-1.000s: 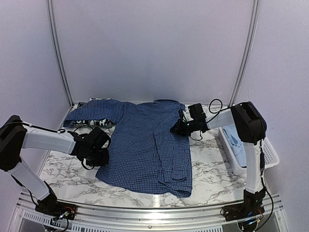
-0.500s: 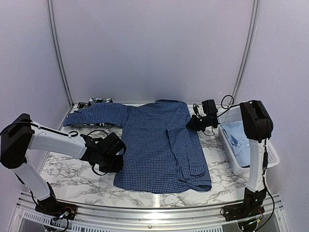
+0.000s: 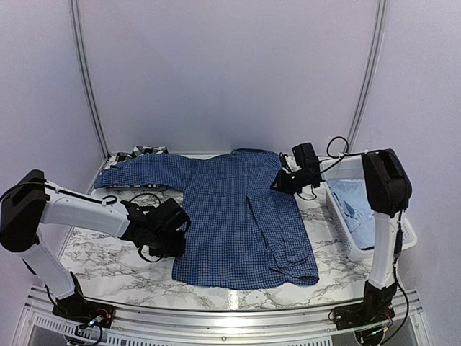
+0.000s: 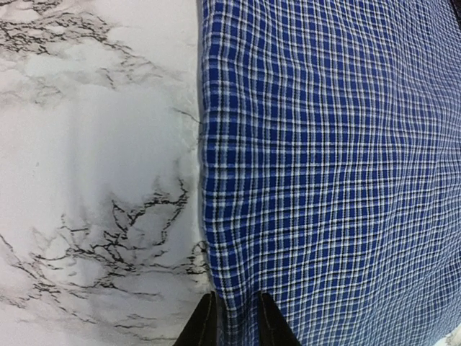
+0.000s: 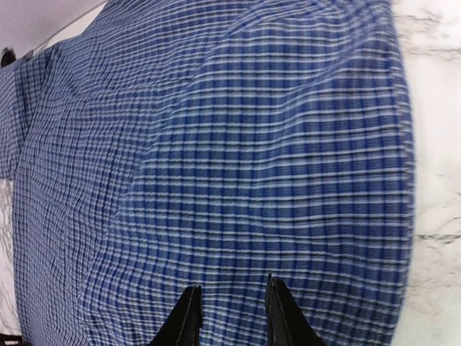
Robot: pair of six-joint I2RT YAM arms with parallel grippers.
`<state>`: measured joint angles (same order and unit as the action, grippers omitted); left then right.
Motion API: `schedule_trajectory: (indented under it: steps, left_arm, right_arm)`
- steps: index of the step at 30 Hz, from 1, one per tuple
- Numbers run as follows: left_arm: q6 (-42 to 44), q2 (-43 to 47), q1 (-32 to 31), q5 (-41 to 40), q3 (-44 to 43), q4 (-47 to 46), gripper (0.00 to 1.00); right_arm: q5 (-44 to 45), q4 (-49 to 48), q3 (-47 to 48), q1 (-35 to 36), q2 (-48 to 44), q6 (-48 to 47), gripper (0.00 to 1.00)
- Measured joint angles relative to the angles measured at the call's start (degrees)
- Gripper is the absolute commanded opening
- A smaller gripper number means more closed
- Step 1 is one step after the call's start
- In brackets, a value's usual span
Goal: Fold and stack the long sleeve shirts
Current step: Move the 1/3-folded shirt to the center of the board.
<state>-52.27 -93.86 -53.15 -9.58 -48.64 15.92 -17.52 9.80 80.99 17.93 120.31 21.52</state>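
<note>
A dark blue checked long sleeve shirt (image 3: 238, 216) lies spread flat on the marble table, its left sleeve (image 3: 137, 169) stretched toward the back left. My left gripper (image 3: 176, 234) sits low at the shirt's left side edge. In the left wrist view its fingertips (image 4: 235, 317) stand slightly apart, straddling the hem of the dark blue shirt (image 4: 331, 166). My right gripper (image 3: 282, 182) hovers at the shirt's right shoulder. In the right wrist view its jaws (image 5: 232, 310) are open over the flat dark blue cloth (image 5: 252, 166). A black-and-white plaid shirt (image 3: 144, 151) peeks out at the back left.
A white slatted basket (image 3: 405, 232) stands at the table's right edge with a pale blue shirt (image 3: 356, 205) inside. Bare marble (image 3: 101, 252) shows left of the shirt and along the front. Grey walls enclose the back and sides.
Both arms dragged the shirt rightward and laid it flat. In the last half second both grippers opened, and the right one rose slightly off the shoulder.
</note>
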Motion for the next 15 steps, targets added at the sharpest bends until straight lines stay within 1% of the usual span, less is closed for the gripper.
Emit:
schedule_trajectory:
  steps: [4, 8, 9, 11, 15]
  left_arm:
    - [0.4, 2.6, 1.2, -1.8, 0.0, 1.0, 0.25]
    - [1.9, 5.7, 5.2, -2.9, 0.0, 1.6, 0.26]
    - [2.4, 6.3, 6.4, -3.0, 0.0, 1.7, 0.26]
    - [3.8, 7.7, 10.1, -3.1, 0.0, 2.1, 0.27]
    - [6.7, 9.1, 18.1, -3.6, -1.5, 3.0, 0.29]
  right_arm:
    - [0.1, 0.4, 0.2, 4.0, -0.3, -0.3, 0.16]
    - [-0.1, 0.8, 1.2, 7.1, 0.6, -0.2, 0.15]
    - [-0.1, 0.8, 1.6, 7.6, 1.0, -0.2, 0.16]
    - [0.0, 0.9, 2.4, 8.2, 1.9, -0.2, 0.22]
    - [1.1, 1.4, 4.0, 9.0, 4.1, -0.5, 0.27]
